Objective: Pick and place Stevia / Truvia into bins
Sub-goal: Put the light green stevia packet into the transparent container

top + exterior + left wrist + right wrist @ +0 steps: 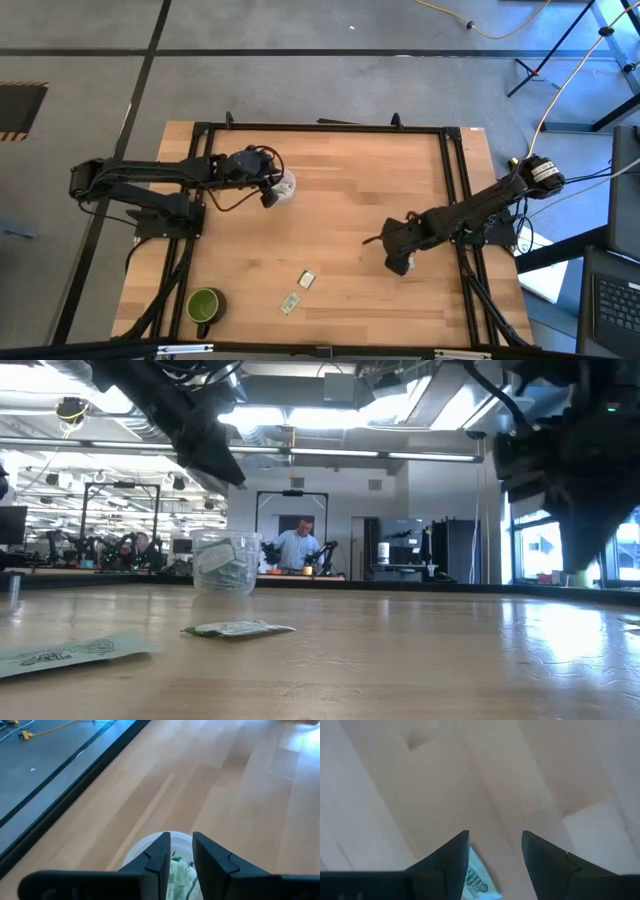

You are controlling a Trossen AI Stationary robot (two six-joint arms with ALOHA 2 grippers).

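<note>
The clear plastic cup (285, 187) stands on the table's far left part and holds several green-and-white sachets (179, 872). My left gripper (181, 851) hovers just above the cup's rim (225, 537), open, with nothing between its fingers. My right gripper (495, 851) is low over the table's right part (400, 262), open and pointing down. One sachet (477, 881) lies flat on the wood just beside one of its fingers. Two more sachets (307, 279) (290, 303) lie flat near the table's near edge, and both also show in the low view (238, 628) (60, 653).
A green mug with a handle (204, 305) stands at the near left corner. A black metal frame (320, 127) runs around the wooden table top. People and equipment show in the room beyond the far edge (297, 545). Bare wood lies between the two arms.
</note>
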